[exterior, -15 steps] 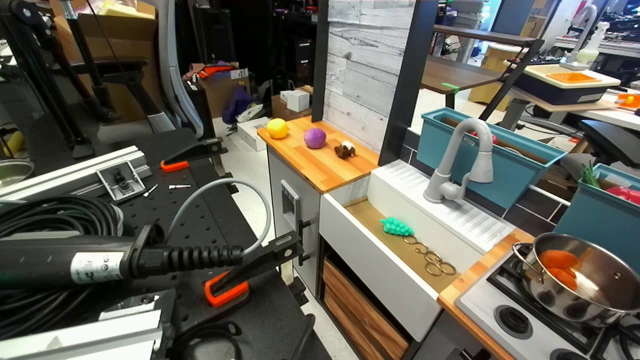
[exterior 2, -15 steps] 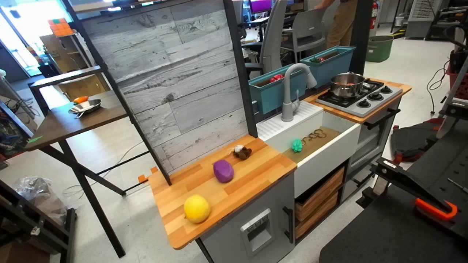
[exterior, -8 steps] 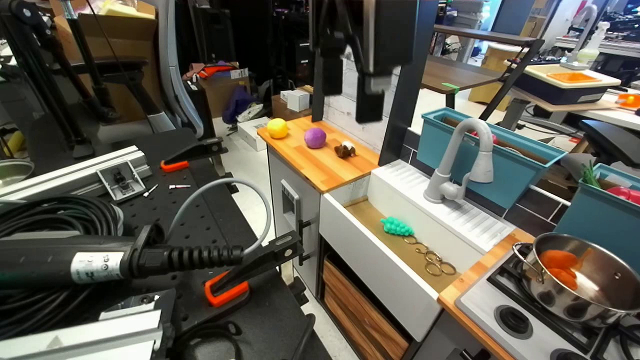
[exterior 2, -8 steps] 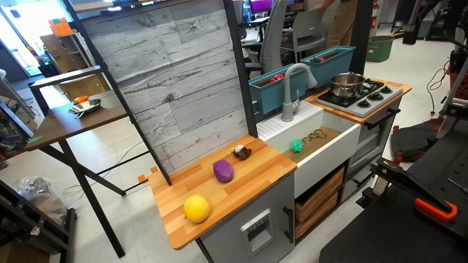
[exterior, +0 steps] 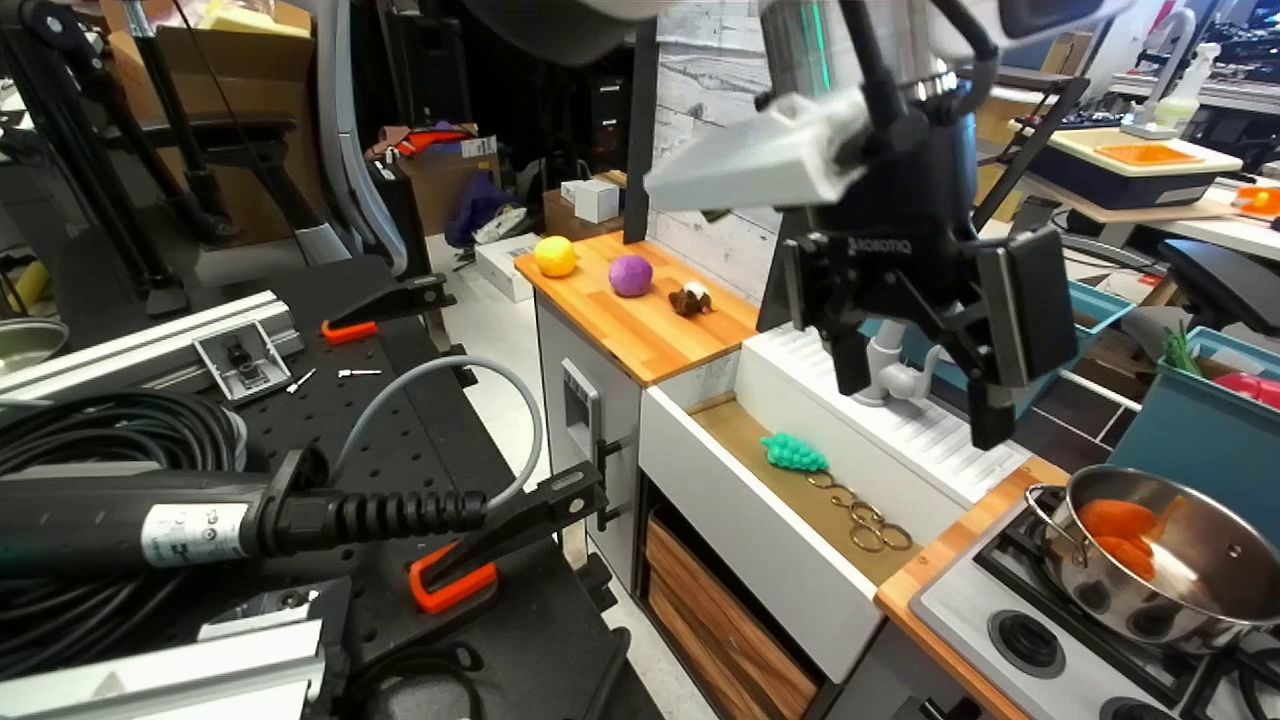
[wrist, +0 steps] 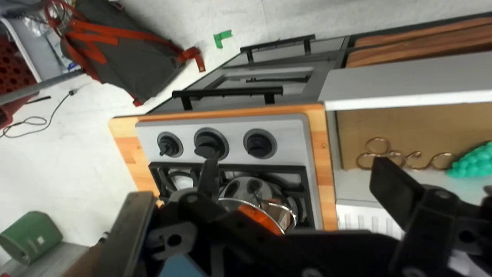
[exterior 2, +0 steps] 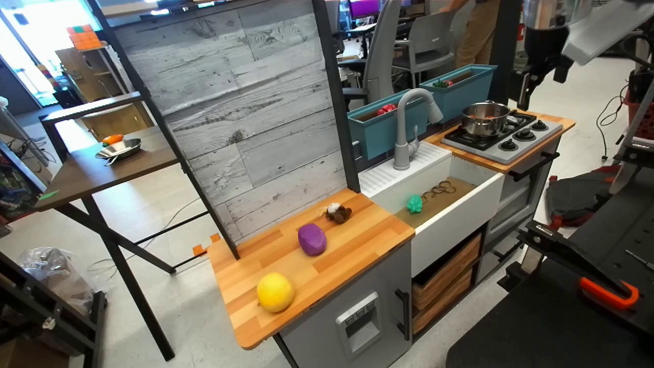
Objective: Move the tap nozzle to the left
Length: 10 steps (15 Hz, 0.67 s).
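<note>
The tap nozzle (exterior 2: 402,122) is a grey arched spout on a thicker upright base behind the sink. In that exterior view its tip points right, toward the stove. In an exterior view my gripper (exterior: 922,395) hides its arch, and only the lower base (exterior: 884,365) and handle show between the fingers. My gripper also shows in an exterior view (exterior 2: 542,84), above and beyond the stove, well apart from the spout. In the wrist view the gripper (wrist: 296,169) has its fingers wide apart with nothing between them, above the stove and sink edge. The spout is not clearly seen there.
The white sink (exterior: 760,540) holds green toy grapes (exterior: 794,453) and metal rings (exterior: 868,527). A steel pot (exterior 2: 484,120) stands on the stove (wrist: 230,127). Teal bins (exterior 2: 378,135) hang behind the spout. A yellow ball (exterior 2: 275,292) and purple toy (exterior 2: 312,239) lie on the wooden counter.
The arm was out of view one second ago. It has come in from the top, and the gripper has moved down and right in an exterior view, now covering the spout. The spout has not moved.
</note>
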### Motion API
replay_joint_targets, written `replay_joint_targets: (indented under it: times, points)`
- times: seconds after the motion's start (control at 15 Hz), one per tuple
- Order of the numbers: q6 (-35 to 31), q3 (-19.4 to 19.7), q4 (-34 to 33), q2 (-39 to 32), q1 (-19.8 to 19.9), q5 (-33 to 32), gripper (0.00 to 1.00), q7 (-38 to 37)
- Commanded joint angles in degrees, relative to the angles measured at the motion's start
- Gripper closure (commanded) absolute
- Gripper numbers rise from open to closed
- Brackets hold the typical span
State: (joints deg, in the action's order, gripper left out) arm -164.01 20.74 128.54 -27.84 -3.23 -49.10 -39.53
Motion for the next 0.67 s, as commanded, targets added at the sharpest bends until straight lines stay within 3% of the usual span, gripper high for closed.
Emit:
replay_joint_targets:
  times: [0.0, 0.13, 0.27, 0.6]
  points:
    - [-11.03, 6.04, -11.08, -13.20, -3.16, -5.82, 0.00, -12.56]
    - [-15.90, 5.06, -14.15, -17.96, -1.76, -1.48, 0.00, -17.43]
    - [-18.53, 1.49, -16.18, -20.80, 0.89, 2.33, 0.00, -19.63]
    - [-25.14, -3.73, -18.75, -21.91, 3.64, 8.31, 0.00, -22.88]
